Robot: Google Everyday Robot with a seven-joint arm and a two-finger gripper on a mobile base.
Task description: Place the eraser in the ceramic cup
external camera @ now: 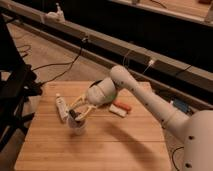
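The white ceramic cup [77, 127] stands on the wooden table [115, 147], left of centre. My gripper [76, 114] reaches down from the right and hangs right over the cup's mouth. A small dark block, the eraser [75, 115], sits between the fingertips at the cup's rim. The fingers are opening to let it go. The cup's inside is hidden by the gripper.
A white tube [61, 107] lies just left of the cup. White-and-orange blocks [120, 107] lie to the right of the gripper. A green bowl [113, 93] is mostly hidden behind my wrist. Dark furniture stands past the table's left edge, and cables run on the floor behind.
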